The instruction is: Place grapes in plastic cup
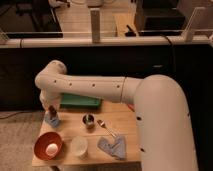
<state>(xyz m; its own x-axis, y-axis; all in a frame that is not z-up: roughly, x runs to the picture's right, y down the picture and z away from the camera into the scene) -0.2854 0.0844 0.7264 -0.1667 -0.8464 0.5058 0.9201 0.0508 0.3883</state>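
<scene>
The grapes [53,120] are a small dark bluish-purple lump at the table's back left corner. My gripper [51,111] hangs from the white arm straight above them. The plastic cup [79,146], pale white and round, stands upright near the table's front edge, to the right of and nearer than the grapes. It looks empty.
An orange-red bowl [44,150] holding a white egg [51,148] stands at the front left, beside the cup. A small metal cup [88,120] and a utensil [106,128] lie mid-table. A blue cloth [112,146] lies front right. A green tray [80,102] sits at the back.
</scene>
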